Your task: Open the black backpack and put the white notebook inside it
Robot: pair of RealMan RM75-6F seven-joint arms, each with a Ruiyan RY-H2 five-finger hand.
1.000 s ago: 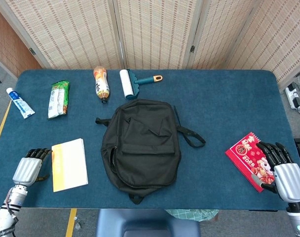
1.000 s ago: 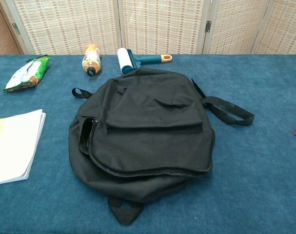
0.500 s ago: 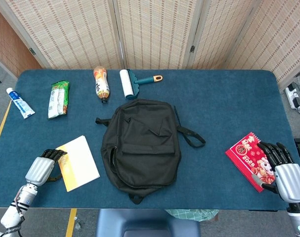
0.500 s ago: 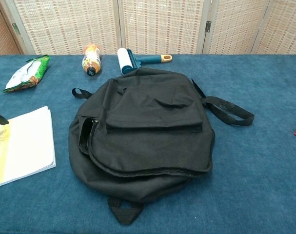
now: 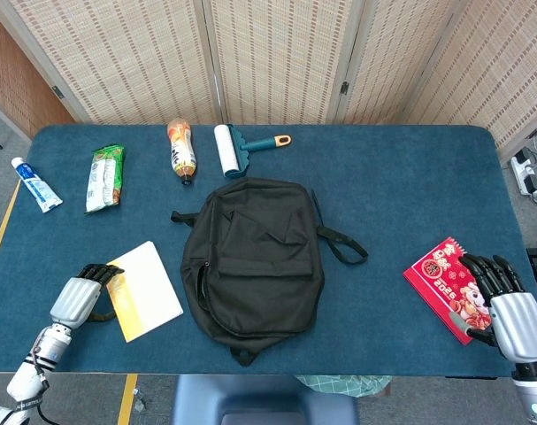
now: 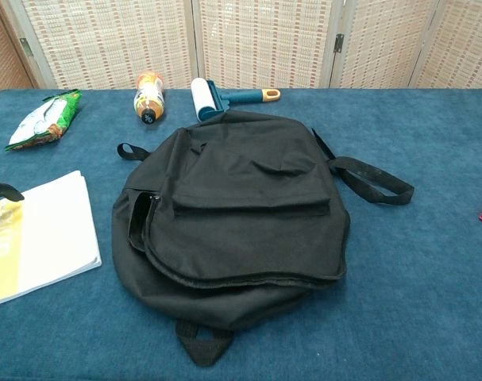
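The black backpack [image 5: 250,257] lies flat at the table's middle, straps out to the right; in the chest view the backpack [image 6: 241,214] shows a short zipper gap on its left side. Left of it lies the white notebook [image 5: 149,288], yellow along one edge and turned at an angle; the chest view has the notebook [image 6: 42,238] at the far left. My left hand [image 5: 78,299] is at the notebook's left corner, its fingertips [image 6: 2,190] touching the edge without gripping. My right hand [image 5: 507,305] hovers open at the front right.
A red booklet [image 5: 445,283] lies well below my right hand's fingers. Along the back stand a toothpaste tube [image 5: 36,184], a green snack packet [image 5: 104,177], an orange bottle [image 5: 181,149] and a lint roller [image 5: 237,146]. A folding screen closes off the far side.
My left hand has moved right and pushed the notebook toward the backpack, turning it. The right hand and the backpack have stayed put.
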